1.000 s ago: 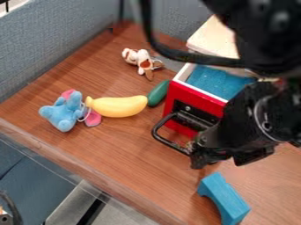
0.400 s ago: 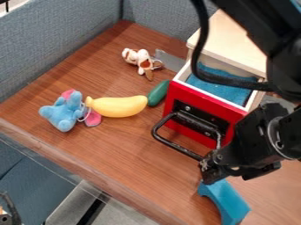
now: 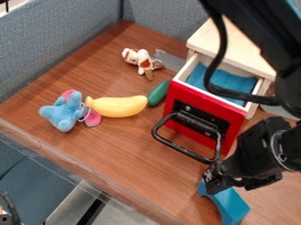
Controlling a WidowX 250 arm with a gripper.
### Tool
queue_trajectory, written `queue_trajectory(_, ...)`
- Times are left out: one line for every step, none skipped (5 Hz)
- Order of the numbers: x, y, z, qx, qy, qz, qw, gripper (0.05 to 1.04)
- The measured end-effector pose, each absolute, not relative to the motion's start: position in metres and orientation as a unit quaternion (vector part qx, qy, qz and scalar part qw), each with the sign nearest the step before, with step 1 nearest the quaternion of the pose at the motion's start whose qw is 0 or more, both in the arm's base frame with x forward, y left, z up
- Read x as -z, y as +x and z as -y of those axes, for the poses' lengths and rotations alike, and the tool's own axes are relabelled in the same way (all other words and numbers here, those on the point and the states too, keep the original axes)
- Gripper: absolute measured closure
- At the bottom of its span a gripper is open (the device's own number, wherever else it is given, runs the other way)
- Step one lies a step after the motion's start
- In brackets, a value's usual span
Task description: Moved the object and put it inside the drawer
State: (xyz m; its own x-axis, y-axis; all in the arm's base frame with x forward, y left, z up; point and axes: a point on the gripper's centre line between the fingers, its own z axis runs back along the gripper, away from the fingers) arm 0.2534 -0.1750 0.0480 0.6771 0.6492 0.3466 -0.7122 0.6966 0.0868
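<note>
My black gripper (image 3: 220,182) hangs at the lower right, over the upper end of a blue arch-shaped block (image 3: 230,205), and hides part of it. Whether it touches the block I cannot tell. Up and to the left of the gripper stands the drawer (image 3: 199,115), pulled out, with a red front, a black handle and a blue lining inside.
A yellow banana (image 3: 119,107) lies left of the drawer, a blue plush toy (image 3: 62,112) beside its left end. A green object (image 3: 158,93) rests by the drawer's left side, and a small white-brown plush (image 3: 141,60) lies farther back. The wooden cabinet (image 3: 235,46) stands behind the drawer.
My gripper has moved down and slightly right, from beside the drawer handle to over the blue block. The arm now leaves more of the drawer and cabinet in sight; the objects have stayed put.
</note>
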Motion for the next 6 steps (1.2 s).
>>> queue_trajectory(-0.037, 0.253, 0.177, -0.374, 0.115, 0.135, 0.910, 0.083)
queue_trajectory(-0.023, 0.250, 0.177, -0.375, 0.127, 0.123, 0.910, 0.083)
queue_trajectory(-0.020, 0.247, 0.176, -0.386, 0.128, 0.121, 0.905, 0.137)
queue_trajectory(-0.013, 0.243, 0.174, -0.383, 0.122, 0.112, 0.909, 0.413)
queue_trajectory(-0.015, 0.243, 0.174, -0.373, 0.122, 0.111, 0.913, 0.462)
queue_trajectory(-0.030, 0.247, 0.178, -0.360, 0.099, 0.120, 0.920, 0.462)
